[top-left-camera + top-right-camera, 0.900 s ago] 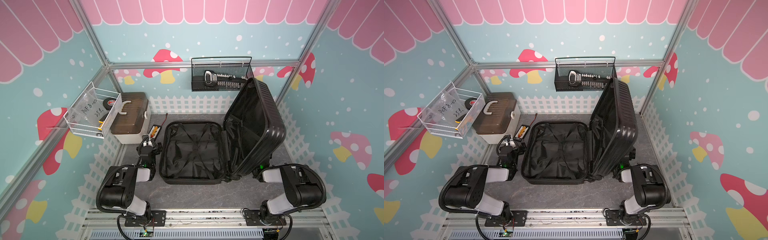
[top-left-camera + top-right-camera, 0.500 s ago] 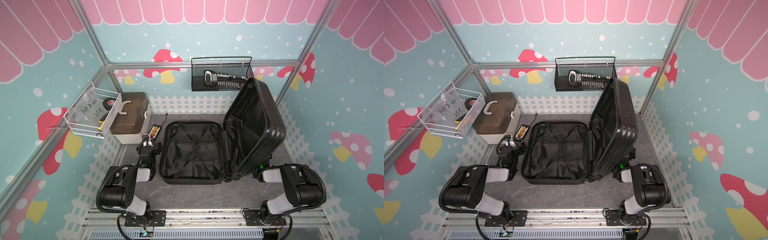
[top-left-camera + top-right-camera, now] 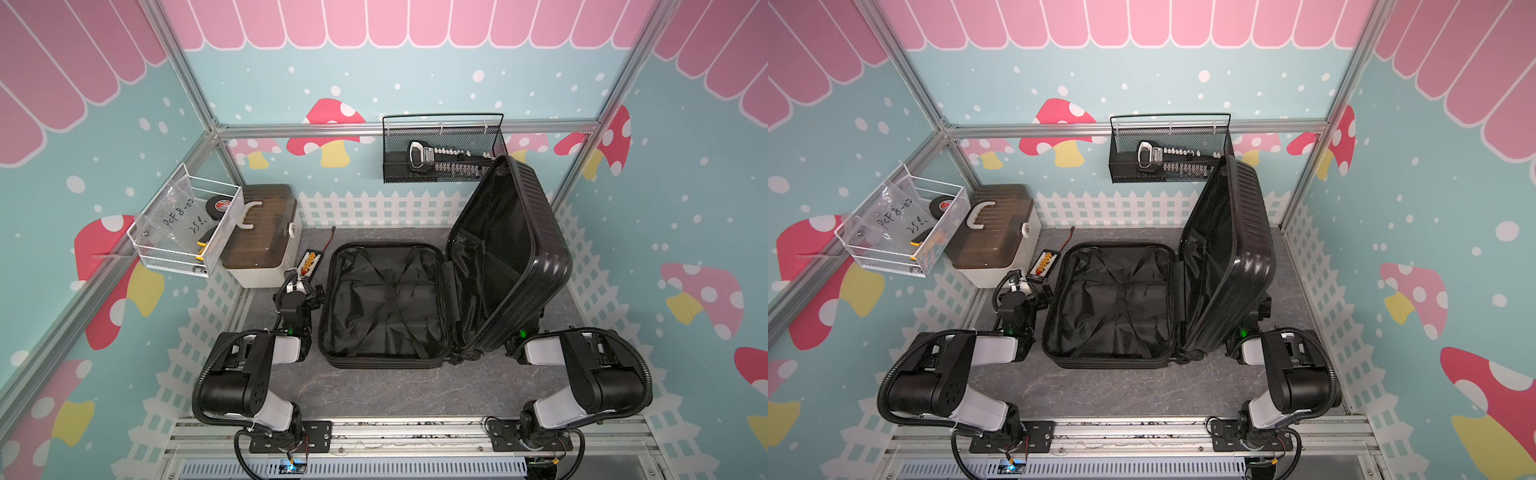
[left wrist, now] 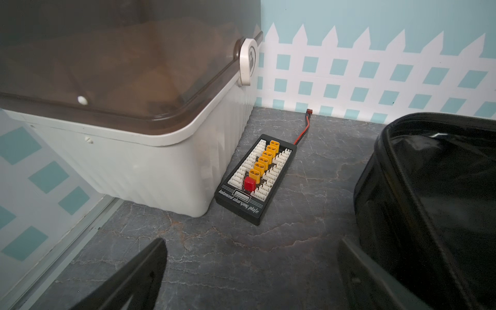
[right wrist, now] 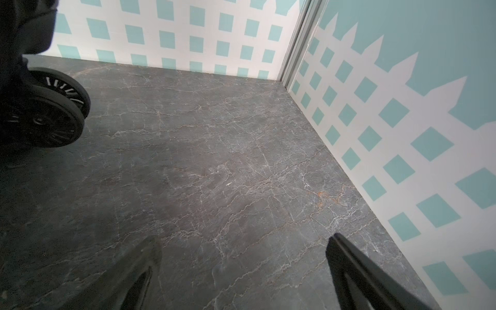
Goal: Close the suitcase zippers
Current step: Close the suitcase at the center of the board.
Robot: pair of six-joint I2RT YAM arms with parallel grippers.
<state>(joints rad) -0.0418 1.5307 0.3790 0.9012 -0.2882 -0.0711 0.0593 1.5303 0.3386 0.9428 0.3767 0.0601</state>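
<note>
The black suitcase lies open in both top views: its lined base half [image 3: 386, 299] [image 3: 1117, 299] is flat on the floor, and its ribbed lid half [image 3: 536, 249] [image 3: 1241, 249] stands tilted at the right. The zipper track follows the base rim [image 4: 397, 161]; no pull tab can be made out. My left gripper [image 3: 297, 286] [image 4: 252, 249] sits open just left of the base, with nothing between its fingers. My right gripper [image 5: 244, 247] is open over bare floor beside a suitcase wheel [image 5: 45, 120]. In the top views the lid hides it.
A white box with a brown lid [image 3: 259, 237] stands at the back left, with a black charging plate [image 4: 255, 179] beside it. A white wire basket [image 3: 187, 224] hangs on the left wall and a black mesh basket [image 3: 440, 153] on the back wall.
</note>
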